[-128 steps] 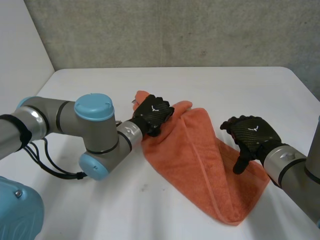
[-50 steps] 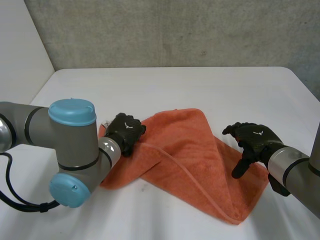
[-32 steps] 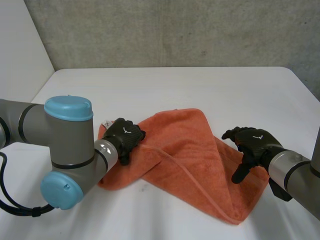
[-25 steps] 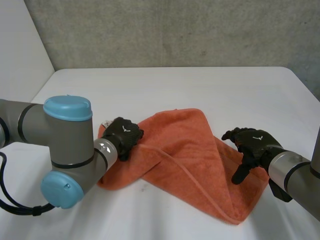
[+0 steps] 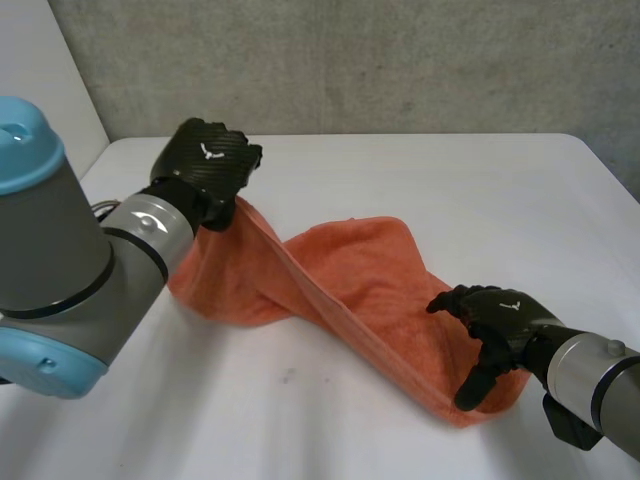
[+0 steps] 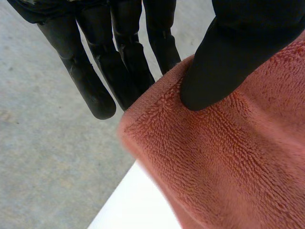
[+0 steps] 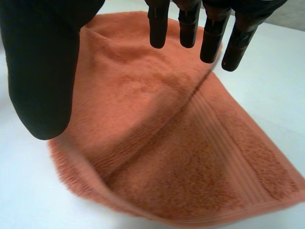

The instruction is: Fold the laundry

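An orange towel lies twisted across the white table. My left hand is raised at the far left, shut on the towel's corner, and that end hangs lifted from it. In the left wrist view the thumb pinches the towel's edge against the fingers. My right hand hovers open over the towel's near right end. In the right wrist view its straight fingers stand above the towel without touching it.
A grey wall runs behind the table. Bare table surface lies beyond the towel and at the near left.
My left hand has closed on the towel's left corner and lifted it up and back to the far left, pulling the cloth taut. The right hand has moved slightly nearer and lower.
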Robot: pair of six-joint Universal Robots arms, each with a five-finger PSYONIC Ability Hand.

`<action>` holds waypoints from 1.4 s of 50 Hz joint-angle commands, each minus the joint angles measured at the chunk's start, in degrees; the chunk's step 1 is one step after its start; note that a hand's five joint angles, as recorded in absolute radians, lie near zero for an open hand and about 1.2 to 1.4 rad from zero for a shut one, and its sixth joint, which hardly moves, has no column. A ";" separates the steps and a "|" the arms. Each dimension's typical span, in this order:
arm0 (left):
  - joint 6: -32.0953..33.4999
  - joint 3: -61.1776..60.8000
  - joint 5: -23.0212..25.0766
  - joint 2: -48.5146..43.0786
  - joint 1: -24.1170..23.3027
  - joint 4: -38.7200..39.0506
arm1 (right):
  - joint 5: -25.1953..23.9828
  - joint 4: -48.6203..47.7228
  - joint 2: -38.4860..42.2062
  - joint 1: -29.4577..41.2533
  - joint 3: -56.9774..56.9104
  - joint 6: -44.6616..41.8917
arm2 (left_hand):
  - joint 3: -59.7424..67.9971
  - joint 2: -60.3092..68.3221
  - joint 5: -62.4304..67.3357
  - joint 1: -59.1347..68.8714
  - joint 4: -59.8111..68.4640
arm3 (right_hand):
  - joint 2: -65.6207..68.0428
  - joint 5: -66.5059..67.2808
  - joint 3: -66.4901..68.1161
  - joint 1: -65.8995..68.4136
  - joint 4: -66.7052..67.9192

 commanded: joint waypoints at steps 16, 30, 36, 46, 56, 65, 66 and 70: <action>-4.31 -0.17 -1.37 3.96 4.33 -0.55 | 3.39 -12.78 9.52 4.95 2.17 3.68 | 11.89 11.51 14.55 15.01 11.73 | 37.77 36.95 37.97 38.41 36.95; -5.37 -8.85 -0.41 1.43 8.56 -2.48 | 7.53 -15.60 -4.10 3.46 -2.66 -19.69 | 11.89 11.51 14.55 15.01 11.73 | 67.60 66.78 67.80 68.24 66.78; -5.11 -12.21 -0.41 -3.41 8.56 -3.62 | 7.62 -7.26 -3.06 3.72 -7.05 -25.41 | 11.89 11.51 14.55 15.01 11.73 | 67.60 66.78 67.80 68.24 66.78; 2.43 -5.56 -0.76 -12.28 8.99 -2.58 | 9.28 7.35 13.64 4.25 -23.21 -34.82 | 11.89 11.51 14.55 15.01 11.73 | 67.60 66.78 67.80 68.24 66.78; 5.09 22.41 -1.02 -12.75 9.70 18.41 | 18.43 -14.77 21.47 4.42 -57.67 -33.42 | 11.89 11.51 14.55 15.01 11.73 | 67.60 66.78 67.80 68.24 66.78; 1.14 14.88 -2.51 -4.30 9.96 36.19 | 17.03 -31.51 10.50 4.16 -47.78 -29.37 | 11.89 11.51 14.55 15.01 11.73 | 67.60 66.78 67.80 68.24 66.78; 1.14 14.86 -2.52 -4.30 9.96 36.19 | 16.59 -31.16 10.14 4.16 -46.27 -29.37 | 11.89 11.51 14.55 15.01 11.73 | 67.60 66.78 67.80 68.24 66.78; 0.34 6.08 -2.43 -4.47 10.40 35.05 | 14.65 -28.78 10.22 4.16 -39.41 -29.20 | 11.89 11.51 14.55 15.01 11.73 | 67.60 66.78 67.80 68.24 66.78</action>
